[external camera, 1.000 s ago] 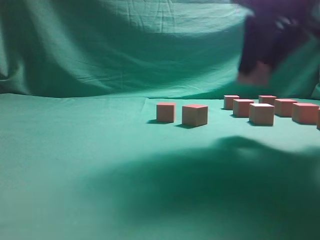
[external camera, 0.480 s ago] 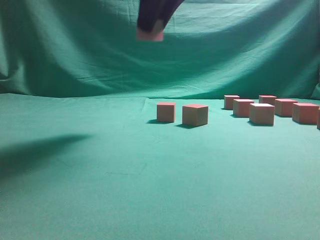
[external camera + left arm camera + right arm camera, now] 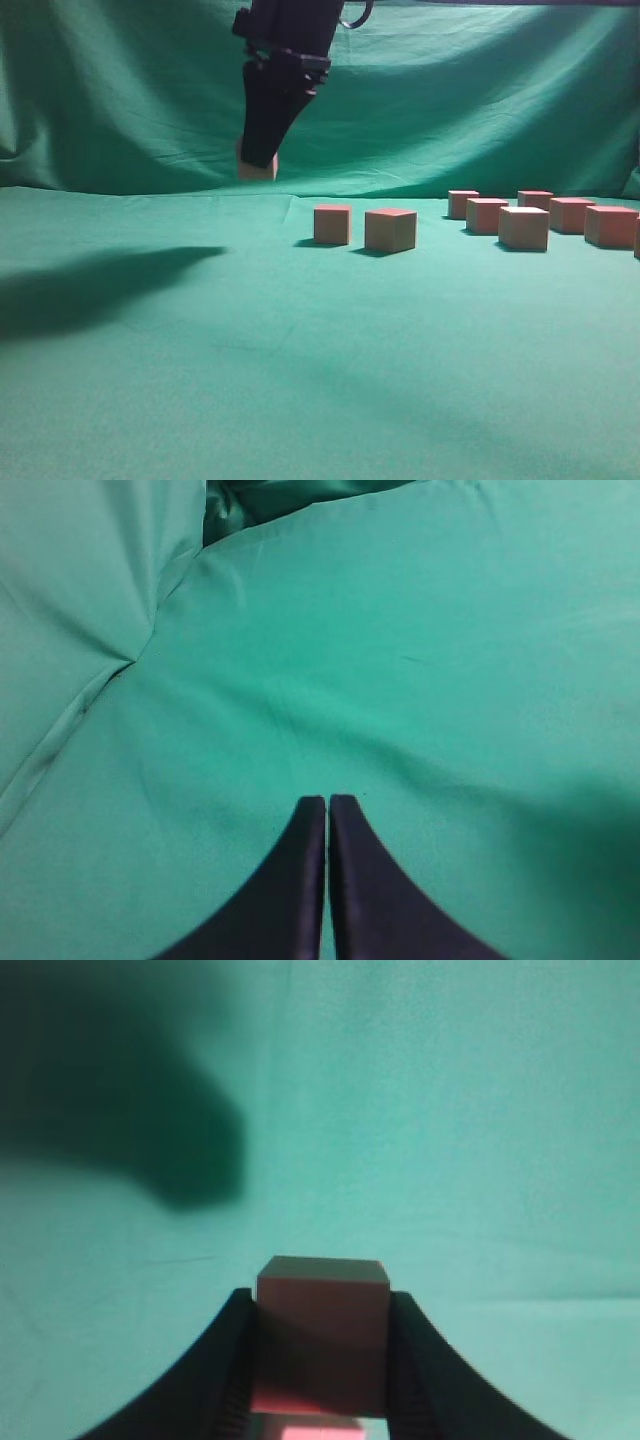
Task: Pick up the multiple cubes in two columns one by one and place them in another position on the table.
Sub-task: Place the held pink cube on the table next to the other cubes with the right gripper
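My right gripper (image 3: 258, 165) hangs above the table (image 3: 200, 350), left of the middle, shut on a pinkish-red cube (image 3: 256, 170). In the right wrist view the cube (image 3: 320, 1335) sits between both black fingers (image 3: 320, 1305). Two cubes (image 3: 332, 224) (image 3: 390, 230) stand side by side on the cloth to the gripper's right and below it. Several more cubes (image 3: 523, 227) stand in two columns at the far right. My left gripper (image 3: 327, 805) is shut and empty over bare cloth; it does not show in the exterior view.
A draped green cloth backdrop (image 3: 120, 90) rises behind the table. The arm's dark shadow (image 3: 90, 285) lies on the cloth at the left. In the left wrist view the backdrop folds (image 3: 90, 630) meet the table at the left.
My right gripper has carried the cube from above the right-hand columns leftward across the table and has come lower, now left of the two placed cubes.
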You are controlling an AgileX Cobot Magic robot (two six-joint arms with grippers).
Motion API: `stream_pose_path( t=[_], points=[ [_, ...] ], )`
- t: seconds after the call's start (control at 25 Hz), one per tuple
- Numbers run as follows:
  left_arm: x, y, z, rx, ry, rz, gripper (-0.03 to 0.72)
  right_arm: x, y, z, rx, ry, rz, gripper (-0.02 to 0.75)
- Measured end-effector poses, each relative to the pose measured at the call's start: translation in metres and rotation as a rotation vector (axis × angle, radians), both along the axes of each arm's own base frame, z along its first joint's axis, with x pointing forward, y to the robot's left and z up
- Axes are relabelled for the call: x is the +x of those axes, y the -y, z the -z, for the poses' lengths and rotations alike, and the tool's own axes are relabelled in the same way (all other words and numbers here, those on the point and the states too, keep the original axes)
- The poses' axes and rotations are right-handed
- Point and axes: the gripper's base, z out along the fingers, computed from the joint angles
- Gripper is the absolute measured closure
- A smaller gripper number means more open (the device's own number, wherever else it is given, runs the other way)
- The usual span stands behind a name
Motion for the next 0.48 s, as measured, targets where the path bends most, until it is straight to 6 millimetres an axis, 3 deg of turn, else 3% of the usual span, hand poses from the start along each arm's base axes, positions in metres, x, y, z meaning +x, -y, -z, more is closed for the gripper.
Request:
stream_pose_path(
  t=[0.48],
  points=[
    [0.000, 0.000, 0.000, 0.000, 0.000, 0.000, 0.688, 0.011, -0.007, 0.031, -0.042, 0.081, -0.151, 0.477]
  ],
)
